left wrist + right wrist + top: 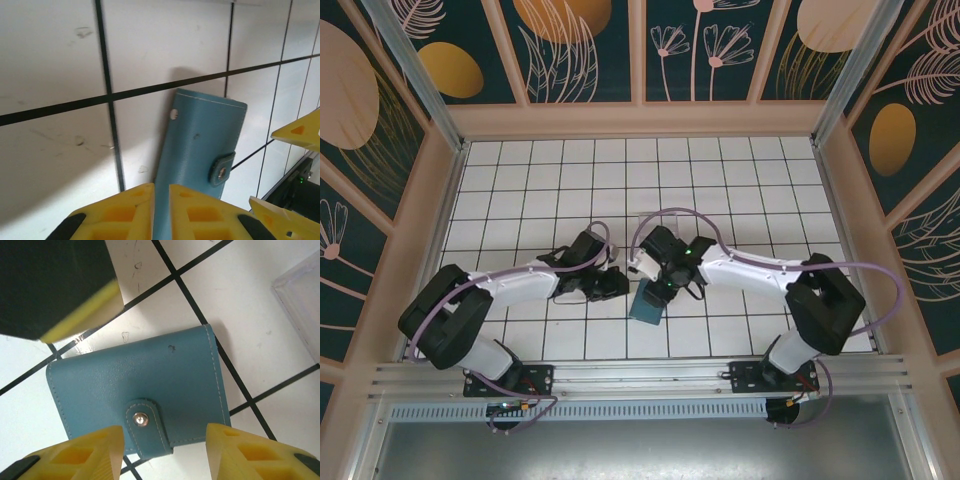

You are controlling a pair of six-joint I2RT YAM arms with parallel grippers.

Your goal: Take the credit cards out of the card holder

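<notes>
Room is open all round on the white tiled table [520, 180], with the walls well back. The card holder [647, 303] is mid-table between my arms. From my left wrist, my left fingers [120, 215] hover nearly shut by the closed holder's edge. From my right wrist, my right fingers [85, 457] stand apart astride its snapped tab [142, 425], gripping nothing. A clear tray [300, 300] lies near.

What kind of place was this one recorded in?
Probably a purpose-built robot test enclosure: gridded white tabletop, botanical-print wall panels around it, aluminium mounting rail along the near edge.
</notes>
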